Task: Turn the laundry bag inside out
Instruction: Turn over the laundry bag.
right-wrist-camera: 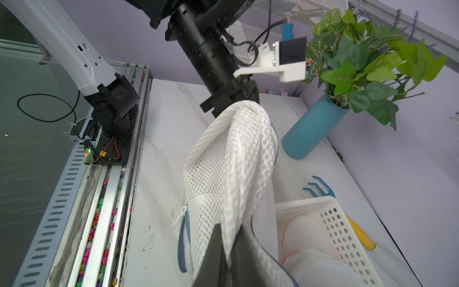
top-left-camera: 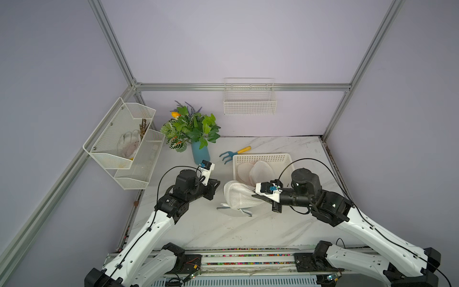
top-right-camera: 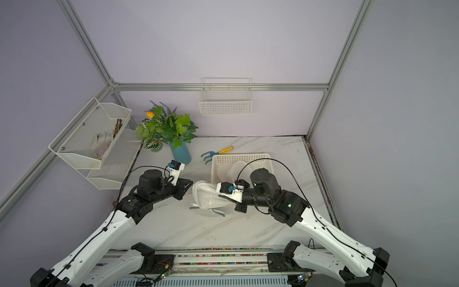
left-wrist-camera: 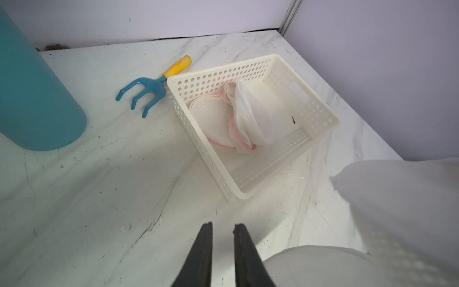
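The laundry bag (top-left-camera: 237, 196) hangs bunched above the middle of the worktop (top-left-camera: 198, 228), just in front of the white basket (top-left-camera: 260, 155). One end is held by the right hand (right-wrist-camera: 229, 229), which is pinching a fold of its mesh. The left hand (left-wrist-camera: 223, 225) sits just beside the bag's other end, its fingers slightly parted with nothing between them. The step looks like a regrasp partway through the turning. Next, the left hand probably needs to catch the blue-grey edging (top-left-camera: 236, 210) at the mouth and draw it back against the right hand's hold. The basket already holds other mesh bags (top-left-camera: 258, 170). A toy rake (top-left-camera: 233, 152) and a blue vase (top-left-camera: 200, 154) stand behind, clear of the work.
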Available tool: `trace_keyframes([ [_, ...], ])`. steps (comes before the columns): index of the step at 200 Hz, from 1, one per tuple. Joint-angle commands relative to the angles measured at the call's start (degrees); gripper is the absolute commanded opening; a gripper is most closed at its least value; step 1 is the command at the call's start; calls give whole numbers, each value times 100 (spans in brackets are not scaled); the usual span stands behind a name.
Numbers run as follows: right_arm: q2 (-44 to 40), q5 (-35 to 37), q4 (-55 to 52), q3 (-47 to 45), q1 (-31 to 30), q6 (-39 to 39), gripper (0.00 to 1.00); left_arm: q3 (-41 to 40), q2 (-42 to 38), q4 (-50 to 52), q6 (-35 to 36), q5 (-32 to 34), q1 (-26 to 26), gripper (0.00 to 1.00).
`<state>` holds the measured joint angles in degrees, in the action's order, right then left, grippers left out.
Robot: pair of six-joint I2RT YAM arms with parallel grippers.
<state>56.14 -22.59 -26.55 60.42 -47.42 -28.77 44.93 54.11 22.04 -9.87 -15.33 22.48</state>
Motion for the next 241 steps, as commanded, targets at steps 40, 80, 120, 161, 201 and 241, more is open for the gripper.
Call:
trace_keyframes([
  [40, 178, 626, 641, -163, 22, 1084, 0, 21, -615, 54, 388, 345, -9, 33],
  [80, 326, 915, 471, -136, 35, 1286, 0, 103, -1292, 503, 872, -138, -51, 58],
  [120, 481, 634, 462, -33, 35, 1269, 0, -13, -1409, 179, 781, -1838, -64, 79],
  [161, 616, 257, 457, 96, 40, 1294, 0, 11, -1065, -310, 615, -1711, -60, 80],
  [201, 601, 73, 475, 150, 37, 1331, 0, 372, -521, -46, 1015, -1393, -60, 49],
  [241, 598, 347, 270, 162, 39, 1255, 0, 551, -449, 11, 1215, -1294, -65, 12],
])
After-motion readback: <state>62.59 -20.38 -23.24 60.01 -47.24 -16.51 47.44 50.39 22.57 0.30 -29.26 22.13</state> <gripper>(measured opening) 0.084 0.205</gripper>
